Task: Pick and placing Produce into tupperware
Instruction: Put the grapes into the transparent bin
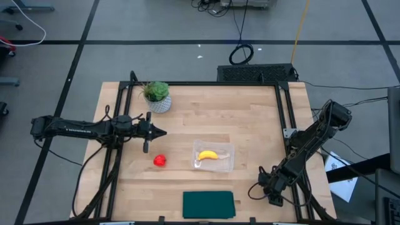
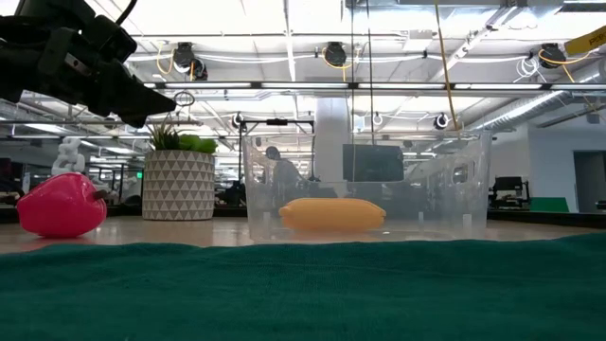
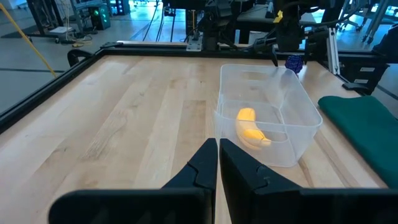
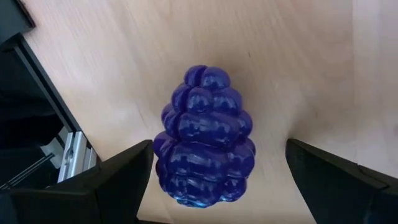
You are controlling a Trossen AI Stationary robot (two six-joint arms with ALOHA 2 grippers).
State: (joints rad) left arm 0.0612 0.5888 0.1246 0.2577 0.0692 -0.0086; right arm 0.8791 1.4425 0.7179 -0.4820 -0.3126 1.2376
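- The grape bunch (image 4: 205,140), a glossy purple-blue cluster of rounded lobes tapering to one end, lies on the pale wood between the two spread fingers (image 4: 109,180) of the right tool (image 1: 267,190); the fingers stand wide on either side and do not touch it.
- The right tool sits low at the counter's (image 1: 206,112) front right corner, well apart from the tupperware (image 1: 214,157).
- The left tool (image 1: 161,132) hangs above the counter's left half, its two fingers (image 3: 202,165) pressed close together with only a thin slit between them and nothing held.
- The red round fruit (image 1: 160,160), bright and shiny, rests on the wood just in front of the left tool and to the left of the tupperware, apart from it.
- The tupperware is a clear, shallow rectangular tub with rounded corners, standing near the counter's middle.
- The banana (image 1: 208,155), a short curved yellow piece, lies inside the tub on its floor.
- A dark green mat (image 1: 208,204) lies at the front edge, and a potted plant (image 1: 156,95) stands toward the back left.
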